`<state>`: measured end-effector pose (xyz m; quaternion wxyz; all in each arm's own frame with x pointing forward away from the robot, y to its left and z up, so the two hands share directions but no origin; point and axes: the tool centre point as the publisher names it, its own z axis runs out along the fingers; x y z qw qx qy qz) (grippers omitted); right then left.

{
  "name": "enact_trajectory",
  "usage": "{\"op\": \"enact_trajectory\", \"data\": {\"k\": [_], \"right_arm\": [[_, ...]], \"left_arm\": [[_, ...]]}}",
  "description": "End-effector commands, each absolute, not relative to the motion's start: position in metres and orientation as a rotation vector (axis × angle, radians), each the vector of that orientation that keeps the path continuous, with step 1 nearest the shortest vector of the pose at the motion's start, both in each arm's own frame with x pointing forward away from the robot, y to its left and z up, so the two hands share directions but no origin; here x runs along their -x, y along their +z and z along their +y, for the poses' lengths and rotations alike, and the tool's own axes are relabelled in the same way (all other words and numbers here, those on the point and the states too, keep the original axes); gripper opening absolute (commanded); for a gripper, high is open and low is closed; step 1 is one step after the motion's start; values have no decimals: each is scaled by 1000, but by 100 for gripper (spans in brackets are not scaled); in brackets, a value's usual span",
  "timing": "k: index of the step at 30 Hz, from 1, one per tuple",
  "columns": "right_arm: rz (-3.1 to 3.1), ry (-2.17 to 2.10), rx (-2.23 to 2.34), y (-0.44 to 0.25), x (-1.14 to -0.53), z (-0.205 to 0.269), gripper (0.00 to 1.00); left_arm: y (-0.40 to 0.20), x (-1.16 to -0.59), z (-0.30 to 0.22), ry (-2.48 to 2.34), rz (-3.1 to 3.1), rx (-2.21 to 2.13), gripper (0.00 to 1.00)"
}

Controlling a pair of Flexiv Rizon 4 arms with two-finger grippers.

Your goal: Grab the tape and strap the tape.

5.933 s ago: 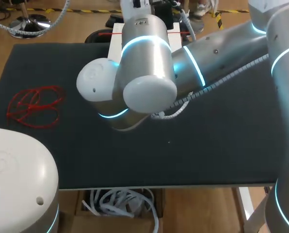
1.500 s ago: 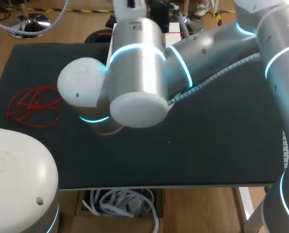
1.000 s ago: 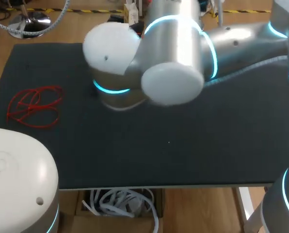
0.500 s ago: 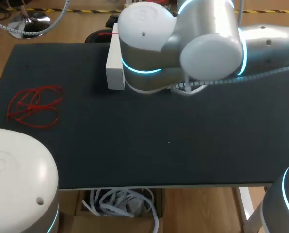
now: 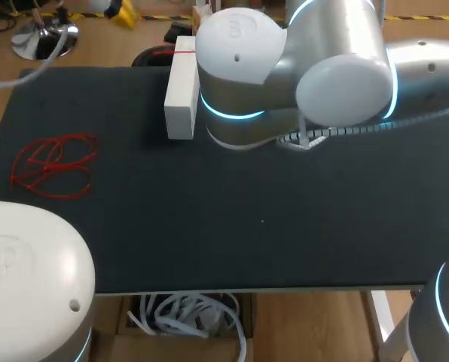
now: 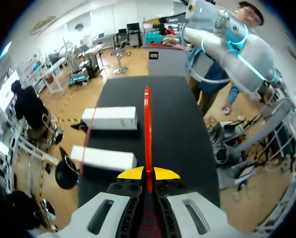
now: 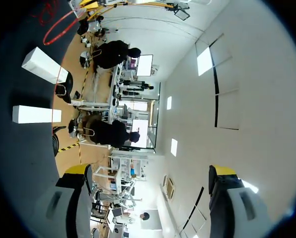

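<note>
Swinging my right arm (image 5: 345, 60) back off the white box (image 5: 181, 90), its claw (image 7: 150, 171) spread wide and empty, I keep my left claw (image 6: 148, 174) clenched on the red tape (image 6: 147, 124) stretched above the bench (image 5: 285, 226), which looks ready for strapping.

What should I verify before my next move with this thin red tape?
1. Left gripper shut on thin red tape strand: ok.
2. Right gripper open and empty: ok.
3. Right gripper facing the tape: not ok, it points off into the room.
4. Strand's far end anchored: cannot tell.
5. Farther white rectangular box clear of the strand: not ok, a thin red strand runs across it.
</note>
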<state>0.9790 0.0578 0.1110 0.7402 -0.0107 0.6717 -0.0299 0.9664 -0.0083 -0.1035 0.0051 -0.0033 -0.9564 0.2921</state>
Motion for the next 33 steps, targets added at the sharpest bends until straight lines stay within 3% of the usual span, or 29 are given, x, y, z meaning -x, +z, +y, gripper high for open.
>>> {"op": "enact_trajectory", "data": {"k": [1,11,33], "right_arm": [[1479,-66,27,113,-978,57,100],[1479,-66,27,113,-978,57,100],[1479,-66,27,113,-978,57,100]], "left_arm": [[-140,-950,25,886,-3006,-110,0],[-182,-953,95,653,-2967,-258,0],[-232,-940,188,310,-2700,-532,0]]}}
